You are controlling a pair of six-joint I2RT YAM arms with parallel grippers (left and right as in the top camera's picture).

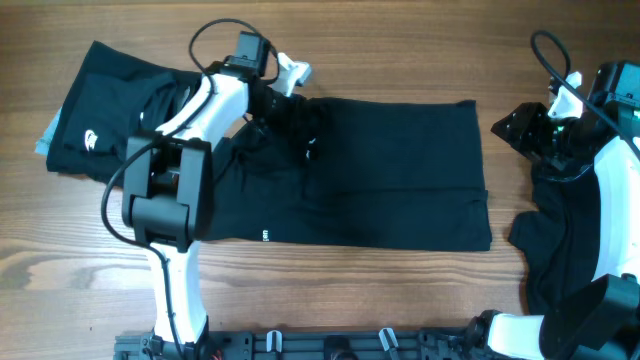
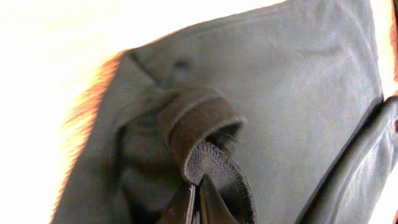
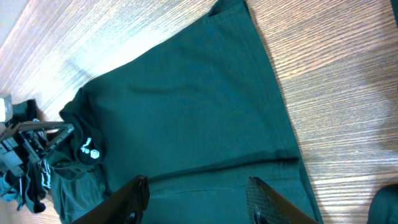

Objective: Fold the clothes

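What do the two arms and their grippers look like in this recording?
Both arms have glossy white curved links joined by boxy black joint housings: left arm, right arm. A thin black cable loops by the left wrist, and another arcs by the right. The left gripper has slim, dark, tapering fingers. The right gripper has broader black fingers.

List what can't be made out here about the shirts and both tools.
- Overhead: the left tool's tips merge with the black spread shirt, so the pinch doesn't show.
- Overhead: the white print is too small to read.
- Overhead: the right arm covers part of the dark pile.
- Right wrist: the right tool is cut by the bottom edge.
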